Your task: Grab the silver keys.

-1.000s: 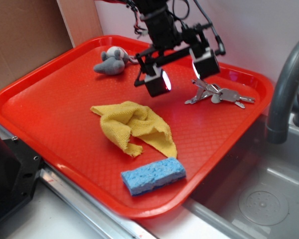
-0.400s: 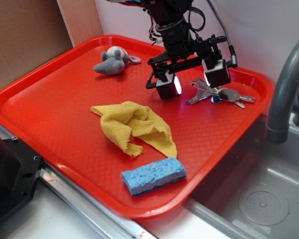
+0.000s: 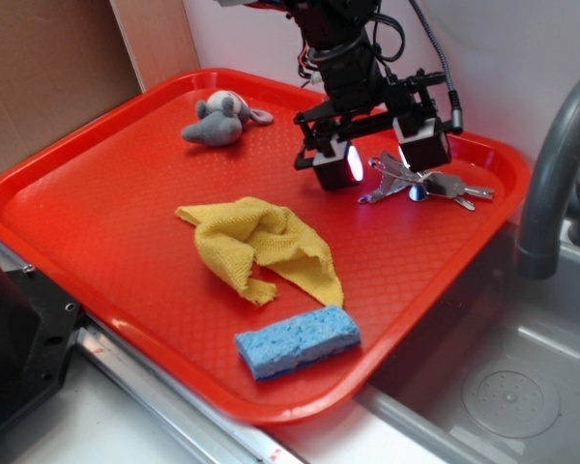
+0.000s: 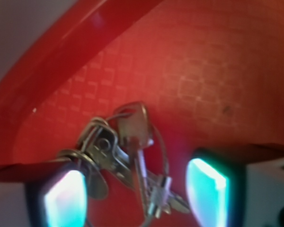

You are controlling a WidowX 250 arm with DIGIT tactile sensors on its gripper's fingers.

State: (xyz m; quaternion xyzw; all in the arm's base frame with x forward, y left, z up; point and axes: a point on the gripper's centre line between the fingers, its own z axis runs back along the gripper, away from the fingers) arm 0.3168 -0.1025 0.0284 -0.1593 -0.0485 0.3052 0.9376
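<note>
Red tray (image 3: 97, 203): carried every item.
Silver keys (image 3: 420, 183): lay flat at the tray's far right, near its rim; in the wrist view (image 4: 128, 156) they sat between the two pads.
Hand (image 3: 379, 159): spread wide, low over the keys, gripping nothing.
Toy mouse (image 3: 217, 119): far left.
Yellow cloth (image 3: 261, 246): centre.
Blue sponge (image 3: 297, 340): near edge.

wrist view blurry | silver keys (image 4: 132, 161) cut off at bottom edge, between the gripper (image 4: 137, 194) fingers | exterior view: right finger (image 3: 422, 147) hides part of the keys
</note>
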